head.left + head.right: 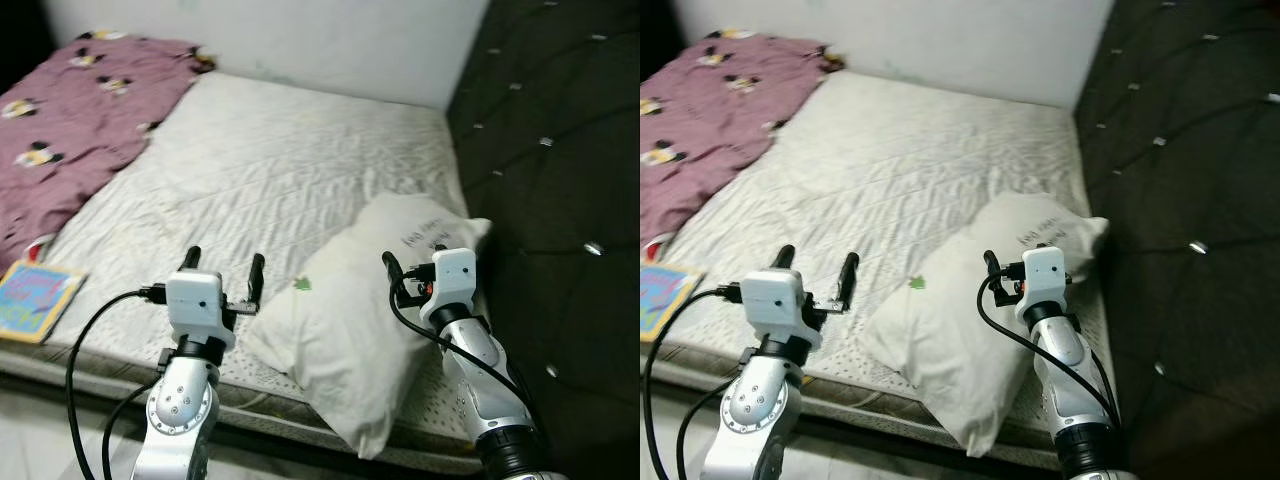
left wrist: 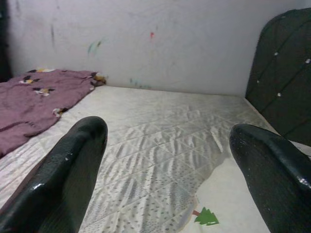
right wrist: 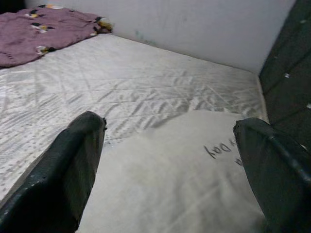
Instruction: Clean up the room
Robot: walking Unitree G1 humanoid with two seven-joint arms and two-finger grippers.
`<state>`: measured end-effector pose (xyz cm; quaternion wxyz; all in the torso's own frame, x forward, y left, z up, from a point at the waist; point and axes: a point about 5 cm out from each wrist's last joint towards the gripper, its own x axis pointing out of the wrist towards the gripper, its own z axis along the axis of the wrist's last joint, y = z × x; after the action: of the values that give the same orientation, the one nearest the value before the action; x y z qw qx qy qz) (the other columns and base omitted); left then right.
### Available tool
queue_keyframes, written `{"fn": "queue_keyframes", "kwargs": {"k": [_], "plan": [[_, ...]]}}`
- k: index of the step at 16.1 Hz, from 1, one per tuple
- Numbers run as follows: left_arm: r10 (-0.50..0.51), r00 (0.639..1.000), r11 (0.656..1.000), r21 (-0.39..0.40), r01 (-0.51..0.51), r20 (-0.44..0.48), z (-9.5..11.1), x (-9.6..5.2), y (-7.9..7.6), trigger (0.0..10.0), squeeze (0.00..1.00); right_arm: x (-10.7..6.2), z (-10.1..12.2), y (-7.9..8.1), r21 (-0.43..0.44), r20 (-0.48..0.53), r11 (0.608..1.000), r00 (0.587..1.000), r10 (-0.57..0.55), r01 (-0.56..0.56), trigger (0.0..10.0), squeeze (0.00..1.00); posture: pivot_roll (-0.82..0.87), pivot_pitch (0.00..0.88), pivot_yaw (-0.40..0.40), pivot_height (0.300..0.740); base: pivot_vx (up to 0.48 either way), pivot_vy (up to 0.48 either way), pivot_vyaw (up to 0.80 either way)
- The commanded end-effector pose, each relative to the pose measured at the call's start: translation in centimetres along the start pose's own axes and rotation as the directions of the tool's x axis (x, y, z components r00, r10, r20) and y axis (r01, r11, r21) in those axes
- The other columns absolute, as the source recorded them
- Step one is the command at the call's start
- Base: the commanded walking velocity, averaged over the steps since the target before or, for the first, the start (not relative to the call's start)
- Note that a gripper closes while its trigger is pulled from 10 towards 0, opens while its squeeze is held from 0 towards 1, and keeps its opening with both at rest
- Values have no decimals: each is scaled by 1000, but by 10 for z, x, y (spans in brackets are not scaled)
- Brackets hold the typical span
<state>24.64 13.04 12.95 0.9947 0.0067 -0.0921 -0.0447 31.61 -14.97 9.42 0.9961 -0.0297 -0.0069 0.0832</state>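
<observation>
From the head camera, your left gripper [image 1: 224, 266] and right gripper [image 1: 412, 266] both hover with fingers spread, holding nothing, the right one over the crumpled white cloth pillow [image 1: 365, 320], which overhangs the near edge of the white quilted mattress [image 1: 270, 170]. Nudge it carelessly and it could slide to the floor. A colourful picture book [image 1: 33, 297] lies far left.

In the right wrist view, the pillow's dark handwriting [image 3: 224, 149] is partly hidden by the right finger.

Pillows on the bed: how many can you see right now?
1. A white pillow lies at the mattress's near right corner, by the dark headboard, under the right gripper. The purple blanket could hide another.
</observation>
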Motion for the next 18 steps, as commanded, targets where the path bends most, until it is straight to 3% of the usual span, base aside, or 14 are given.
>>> {"fn": "queue_keyframes", "kwargs": {"k": [1,4,6,9,18], "plan": [[-17,1000,1000,0,17,2,3,-2,-4,10000,0,-2,-2,-3,13,-15,1000,1000,-15,15,10000,0,0,66,-99,740,0,0,0],[-55,998,997,-61,55,8,6,-2,-8,10000,0,-3,-4,17,-1,-15,996,996,85,-85,10000,0,13,78,-103,740,0,0,0],[-57,998,997,-60,57,2,7,-7,-7,10000,0,-3,-6,24,15,-23,996,995,92,-92,10000,0,18,84,-101,740,186,0,0],[-79,997,996,-41,78,-10,7,-8,-7,10000,0,-7,-8,27,23,-27,995,995,94,-93,10000,0,15,101,-98,740,353,0,-656],[-138,990,989,-48,137,-20,8,-11,-15,10000,0,-8,-10,23,15,-47,996,995,83,-82,10000,0,17,113,-93,740,367,0,0]]}}
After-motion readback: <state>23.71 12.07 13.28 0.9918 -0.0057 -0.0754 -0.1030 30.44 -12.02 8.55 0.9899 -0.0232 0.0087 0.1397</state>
